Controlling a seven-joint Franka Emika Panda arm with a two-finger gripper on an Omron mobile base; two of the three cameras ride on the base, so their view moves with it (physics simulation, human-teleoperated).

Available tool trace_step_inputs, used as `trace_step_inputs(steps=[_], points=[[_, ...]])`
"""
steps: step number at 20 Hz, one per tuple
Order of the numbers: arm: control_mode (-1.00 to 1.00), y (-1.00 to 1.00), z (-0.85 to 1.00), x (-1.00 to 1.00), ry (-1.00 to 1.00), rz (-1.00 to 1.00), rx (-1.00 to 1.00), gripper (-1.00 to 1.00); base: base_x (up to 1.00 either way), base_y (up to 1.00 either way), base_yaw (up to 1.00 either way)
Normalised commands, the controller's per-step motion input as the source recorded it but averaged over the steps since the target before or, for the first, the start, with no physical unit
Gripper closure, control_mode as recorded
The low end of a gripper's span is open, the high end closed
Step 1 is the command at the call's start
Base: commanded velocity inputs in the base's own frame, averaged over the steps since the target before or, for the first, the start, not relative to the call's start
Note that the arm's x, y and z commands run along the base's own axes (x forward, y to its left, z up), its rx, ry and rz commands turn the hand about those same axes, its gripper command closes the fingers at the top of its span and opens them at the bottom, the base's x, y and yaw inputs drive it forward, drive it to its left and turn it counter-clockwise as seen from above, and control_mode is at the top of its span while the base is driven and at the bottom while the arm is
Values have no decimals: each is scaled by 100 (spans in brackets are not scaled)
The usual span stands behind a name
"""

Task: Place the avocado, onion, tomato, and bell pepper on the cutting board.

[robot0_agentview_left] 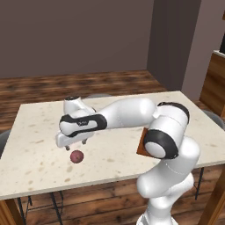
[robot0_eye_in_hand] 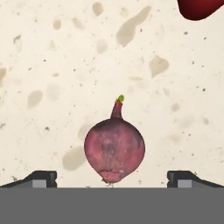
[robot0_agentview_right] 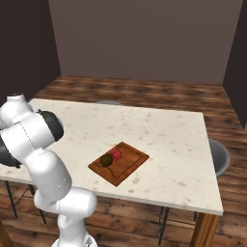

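The robot's pincer (robot0_agentview_left: 75, 147) hung over the near left part of the table (robot0_agentview_left: 39, 127), pointing down, with its jaws as wide apart as they went and nothing between them. The onion (robot0_agentview_left: 77, 156) sat on the table right under it, a little toward the near side, not yet touched. In the hand view the onion (robot0_eye_in_hand: 114, 150) lay between the two dark finger tips (robot0_eye_in_hand: 41, 178), so the pincer looked lined up to drop straight down and close on it. The onion was a dull pink-red ball, smooth and a bit patchy, with a thin stalk and a tiny green tip. The stalk pointed away along the table, so the onion lay on its side, and a round thing like that could roll if it got bumped. A bit of another red thing (robot0_eye_in_hand: 199, 8) showed at the far corner of the hand view, but too little of it showed to tell what it was. The cutting board (robot0_agentview_right: 130, 166) was a flat brown wooden board, well apart to the right. The dark avocado (robot0_agentview_right: 106, 160) and a red vegetable (robot0_agentview_right: 116, 154) already lay on it, touching each other. The table top was pale and speckled like stone.
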Motion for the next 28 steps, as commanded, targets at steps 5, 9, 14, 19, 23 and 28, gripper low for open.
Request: trace_step_inputs(steps=[5,9,14,19,23,28], points=[[-100,0,-31,11,1,-2,0,-100,0,0,0],[-100,0,-37,15,7,-3,0,-100,0,0,0],[-100,3,-33,19,6,-2,0,-100,0,0,0],[-100,10,-30,12,5,-2,0,-100,0,0,0],[-100,14,-30,2,4,-3,0,100,0,0,0],[-100,1,-16,-4,1,-7,0,100,0,0,0]])
